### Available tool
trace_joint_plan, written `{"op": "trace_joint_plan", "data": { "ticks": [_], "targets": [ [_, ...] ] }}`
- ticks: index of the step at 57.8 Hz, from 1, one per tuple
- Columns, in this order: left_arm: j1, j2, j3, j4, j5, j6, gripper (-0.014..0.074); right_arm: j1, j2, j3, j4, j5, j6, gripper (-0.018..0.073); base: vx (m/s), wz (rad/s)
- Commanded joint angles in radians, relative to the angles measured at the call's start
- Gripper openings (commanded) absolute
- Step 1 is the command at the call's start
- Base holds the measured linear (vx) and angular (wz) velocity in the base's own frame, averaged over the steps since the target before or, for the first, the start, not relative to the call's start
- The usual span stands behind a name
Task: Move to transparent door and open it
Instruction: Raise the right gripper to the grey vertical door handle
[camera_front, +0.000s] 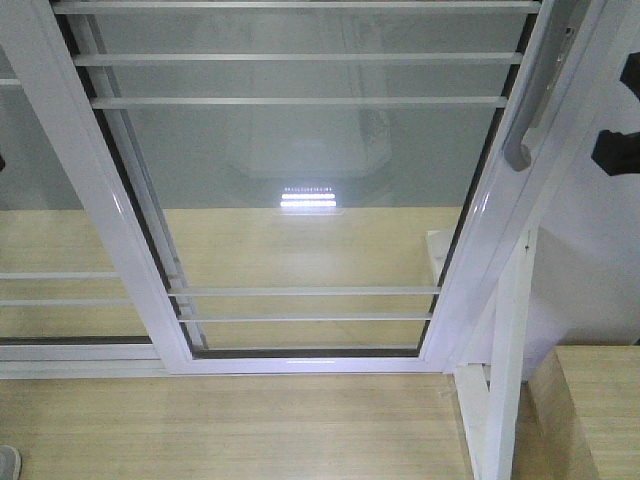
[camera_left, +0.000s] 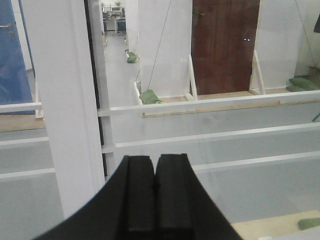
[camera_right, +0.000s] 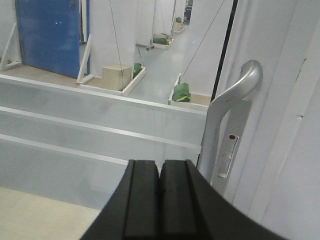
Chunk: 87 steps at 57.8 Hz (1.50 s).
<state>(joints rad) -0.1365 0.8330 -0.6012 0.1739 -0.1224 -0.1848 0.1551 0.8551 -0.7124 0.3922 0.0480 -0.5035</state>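
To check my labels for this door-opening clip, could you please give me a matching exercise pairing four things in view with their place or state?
Things:
1. handle
2. lock plate
3. left gripper
4. right gripper

Descriptions:
A. shut, with a wide white upright to its left
B. curved grey metal, on the right frame of the transparent door
C. shut, with the handle up to its right
D. flat, behind the handle, bearing a small red dot

Pairs: 1-B; 2-D; 3-A; 4-C

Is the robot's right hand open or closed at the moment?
Shut. In the right wrist view, the right hand has its two black fingers pressed together, holding nothing; the grey door handle sits ahead, untouched.
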Motion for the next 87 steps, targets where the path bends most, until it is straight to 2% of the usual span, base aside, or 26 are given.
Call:
{"op": "trace_joint_plan", "data": {
  "ticks": [1,12,20,25,38,43,52,59,65,87],
  "targets": [
    [-0.002,0.038,-0.050,-0.010,-0.135,-0.008,0.0004,-0.002,0.043,-0.049,0.002,-0.109,0.000,-0.0001,0.00,0.00],
    [-0.002,0.072,-0.050,-0.010,-0.199,-0.007,0.0017,-0.002,0.082,-0.049,0.002,-0.121,0.000,0.0018,0.00,0.00],
    [-0.002,0.076,-0.050,-0.010,-0.199,-0.007,0.0080,-0.002,0.078,-0.049,0.001,-0.110,-0.001,0.0097,0.00,0.00],
    [-0.002,0.076,-0.050,-0.010,-0.199,-0.007,0.0144,-0.002,0.078,-0.049,0.001,-0.098,-0.002,0.0191,0.00,0.00],
    [-0.002,0.076,-0.050,-0.010,-0.146,-0.007,0.0398,-0.002,0.078,-0.049,-0.002,-0.106,-0.002,0.0538,0.00,0.00],
    [-0.002,0.076,-0.050,-0.010,-0.123,-0.007,0.0484,-0.002,0.078,-0.049,-0.002,-0.137,-0.001,0.0608,0.00,0.00],
    [-0.002,0.076,-0.050,-0.010,-0.123,-0.008,0.0559,-0.003,0.109,-0.049,0.010,-0.248,-0.001,0.0584,0.00,0.00],
    [-0.002,0.076,-0.050,-0.010,-0.123,-0.008,0.0559,-0.004,0.179,-0.049,0.070,-0.308,-0.002,0.0531,0.00,0.00],
    [-0.002,0.076,-0.050,-0.010,-0.123,-0.008,0.0558,-0.004,0.263,-0.049,0.080,-0.375,-0.001,0.0502,0.00,0.00],
    [-0.002,0.076,-0.050,-0.010,-0.098,-0.008,0.0558,-0.004,0.568,-0.070,0.080,-0.672,0.010,0.0498,0.00,0.00]
  ]
}}
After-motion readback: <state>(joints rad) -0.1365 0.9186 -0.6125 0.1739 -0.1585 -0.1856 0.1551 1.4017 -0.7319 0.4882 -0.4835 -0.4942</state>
